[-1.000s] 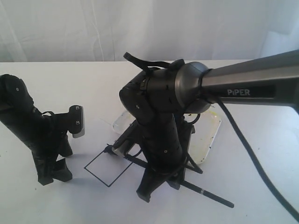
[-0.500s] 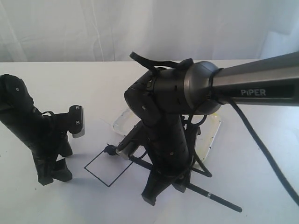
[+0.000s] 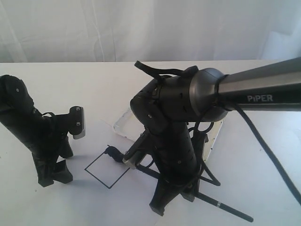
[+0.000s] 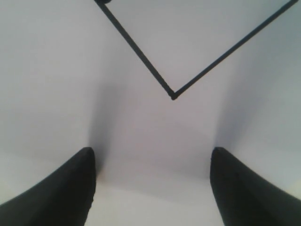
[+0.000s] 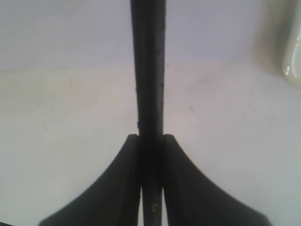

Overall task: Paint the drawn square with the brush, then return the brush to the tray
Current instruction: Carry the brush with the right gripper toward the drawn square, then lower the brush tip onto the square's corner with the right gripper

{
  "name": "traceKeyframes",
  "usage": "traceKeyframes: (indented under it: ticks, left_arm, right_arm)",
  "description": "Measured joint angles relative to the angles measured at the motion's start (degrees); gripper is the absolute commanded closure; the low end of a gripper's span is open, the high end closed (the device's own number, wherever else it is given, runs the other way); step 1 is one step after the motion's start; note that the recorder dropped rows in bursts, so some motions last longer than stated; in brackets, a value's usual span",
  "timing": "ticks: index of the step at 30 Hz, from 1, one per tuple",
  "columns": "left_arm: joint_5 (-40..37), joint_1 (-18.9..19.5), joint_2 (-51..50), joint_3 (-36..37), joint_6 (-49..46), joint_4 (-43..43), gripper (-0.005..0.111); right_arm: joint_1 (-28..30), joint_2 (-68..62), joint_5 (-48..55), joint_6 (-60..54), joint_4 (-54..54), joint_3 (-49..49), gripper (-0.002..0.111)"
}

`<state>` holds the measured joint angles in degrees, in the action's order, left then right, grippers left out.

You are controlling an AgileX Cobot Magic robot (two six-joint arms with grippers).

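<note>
Grips the brush (image 3: 225, 208) in the right hand (image 5: 150, 141), both fingers pinched tight against the black shaft. Slants the brush low over the bench (image 3: 70, 80), with the dark tip toward 10 o'clock from the hand and the silver-banded rear end out toward 4 o'clock. Puts the tip at the 12 o'clock corner of the drawn square (image 3: 107, 170); cannot tell whether it touches the surface there. Shows the square blank inside, thin black outline only, near the right hand at its 9 o'clock. Finds the tray (image 3: 122, 125) at 12 o'clock from that hand, mostly hidden behind the arm. Holds the left hand (image 4: 151, 155) spread wide with nothing between the fingers, at 9 o'clock from the square, pointed down just beside its nearest corner.
</note>
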<state>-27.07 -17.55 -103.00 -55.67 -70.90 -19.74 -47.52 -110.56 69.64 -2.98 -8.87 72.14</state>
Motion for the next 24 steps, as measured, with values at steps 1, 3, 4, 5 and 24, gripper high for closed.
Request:
traceKeyframes:
  ticks: [1, 3, 4, 5, 24]
  left_arm:
    - [0.0, 0.0, 0.0, 0.0, 0.0, 0.0, 0.035]
    - [0.0, 0.0, 0.0, 0.0, 0.0, 0.0, 0.035]
    - [0.0, 0.0, 0.0, 0.0, 0.0, 0.0, 0.035]
    - [0.0, 0.0, 0.0, 0.0, 0.0, 0.0, 0.035]
    - [0.0, 0.0, 0.0, 0.0, 0.0, 0.0, 0.035]
  right_arm:
    - [0.0, 0.1, 0.0, 0.0, 0.0, 0.0, 0.108]
    - [0.0, 0.2, 0.1, 0.0, 0.0, 0.0, 0.108]
    - [0.0, 0.2, 0.1, 0.0, 0.0, -0.2, 0.108]
    - [0.0, 0.3, 0.0, 0.0, 0.0, -0.4, 0.108]
    - [0.0, 2.9, 0.1, 0.0, 0.0, -4.1, 0.108]
